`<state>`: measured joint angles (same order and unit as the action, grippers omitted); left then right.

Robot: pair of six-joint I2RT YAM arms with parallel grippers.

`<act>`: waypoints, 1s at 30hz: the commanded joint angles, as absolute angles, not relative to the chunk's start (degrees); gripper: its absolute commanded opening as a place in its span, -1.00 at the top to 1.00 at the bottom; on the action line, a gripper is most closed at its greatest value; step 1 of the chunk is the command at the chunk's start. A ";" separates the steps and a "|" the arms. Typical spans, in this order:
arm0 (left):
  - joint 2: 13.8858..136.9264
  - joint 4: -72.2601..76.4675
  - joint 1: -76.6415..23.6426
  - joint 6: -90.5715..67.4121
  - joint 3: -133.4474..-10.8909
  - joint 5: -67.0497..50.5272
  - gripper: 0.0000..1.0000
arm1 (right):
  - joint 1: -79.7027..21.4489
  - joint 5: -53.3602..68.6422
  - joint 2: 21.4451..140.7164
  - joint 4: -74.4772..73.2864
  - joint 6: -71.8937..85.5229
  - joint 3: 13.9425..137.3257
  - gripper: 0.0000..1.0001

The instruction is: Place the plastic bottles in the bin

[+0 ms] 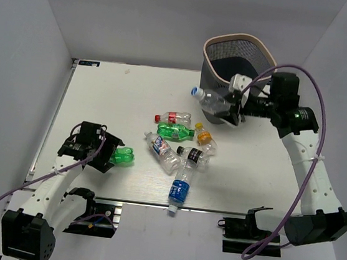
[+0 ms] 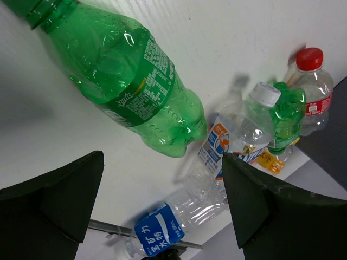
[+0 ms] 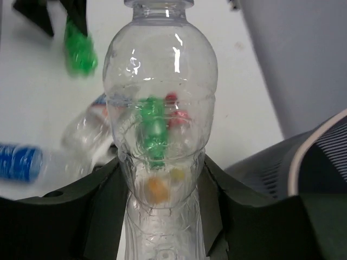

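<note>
Table holds seven bottles; right claw grips eighth bottle

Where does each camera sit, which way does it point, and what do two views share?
Top external: above, behind the bases, looking down at the table, bin and both arms.
Left wrist: on its arm, facing a green bottle past open left jaws.
Right wrist: on its arm, facing right jaws shut on a clear bottle, bin beside.
Shared: top external shows both bottles.

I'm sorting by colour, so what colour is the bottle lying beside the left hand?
The bottle is translucent green, clearest in the left wrist view.
</note>
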<state>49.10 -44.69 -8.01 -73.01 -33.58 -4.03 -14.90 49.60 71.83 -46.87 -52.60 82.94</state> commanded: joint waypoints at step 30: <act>60.29 -32.26 -8.26 -80.24 -27.07 2.10 -0.75 | -12.04 39.59 81.41 1.24 -9.67 87.40 -0.72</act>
